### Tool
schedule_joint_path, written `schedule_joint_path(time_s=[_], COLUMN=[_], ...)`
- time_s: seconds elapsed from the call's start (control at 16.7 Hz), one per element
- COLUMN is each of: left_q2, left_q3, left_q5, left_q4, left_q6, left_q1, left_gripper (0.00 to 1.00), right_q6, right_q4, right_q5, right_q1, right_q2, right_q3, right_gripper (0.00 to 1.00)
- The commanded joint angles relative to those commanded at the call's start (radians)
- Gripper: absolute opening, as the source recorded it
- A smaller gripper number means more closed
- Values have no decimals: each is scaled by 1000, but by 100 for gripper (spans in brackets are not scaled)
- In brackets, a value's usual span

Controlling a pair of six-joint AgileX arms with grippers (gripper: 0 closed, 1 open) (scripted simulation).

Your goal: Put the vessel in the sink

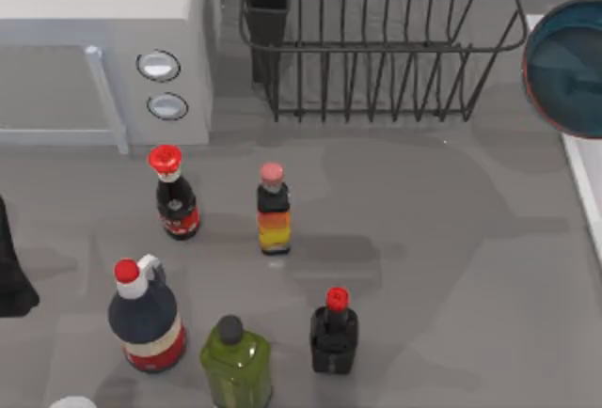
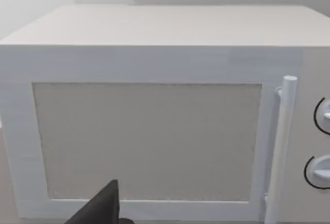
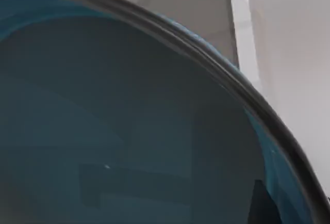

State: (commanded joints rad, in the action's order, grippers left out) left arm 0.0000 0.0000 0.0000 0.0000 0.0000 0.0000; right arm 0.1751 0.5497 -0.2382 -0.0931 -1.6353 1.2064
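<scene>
Right gripper: its own view looks at close range into the blue bowl (image 3: 129, 146), dark rim arcing across; a dark fingertip shows at its wall, holding it. From above, the bowl (image 1: 569, 70) sits at the table's far right edge, partly cut off, overlapping the pale raised rim of the sink (image 1: 585, 178) and just beside the black wire dish rack (image 1: 376, 41). It is held aloft.

Left arm: parked at the left edge (image 1: 11, 267); a dark fingertip (image 2: 103, 208) shows in its wrist view, facing the white microwave (image 2: 149, 131). Jaw state cannot be told.

Progress, judged: bowl has arrived at the sink area, apparently above the rim. Left to do: bring it fully over the basin, lower, release.

Bottles stand untouched mid-table: green glass bottle (image 1: 236, 363), red-capped sauce bottle (image 1: 175, 195).
</scene>
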Motion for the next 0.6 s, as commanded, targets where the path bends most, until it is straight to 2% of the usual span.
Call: schedule_joint_path(time_s=[0.42, 0.6], left_q2=[0, 0], left_q3=[0, 0], left_q5=[0, 0], left_q4=[0, 0], left_q6=[0, 0], left_q1=[0, 0], left_gripper=[100, 100], right_q6=[-87, -119], right_q4=[-837, -1130], right_q5=[-156, -207], right_q1=[-251, -335], right_q2=[46, 77], right_q3=[-338, -457], right_gripper=[0, 0])
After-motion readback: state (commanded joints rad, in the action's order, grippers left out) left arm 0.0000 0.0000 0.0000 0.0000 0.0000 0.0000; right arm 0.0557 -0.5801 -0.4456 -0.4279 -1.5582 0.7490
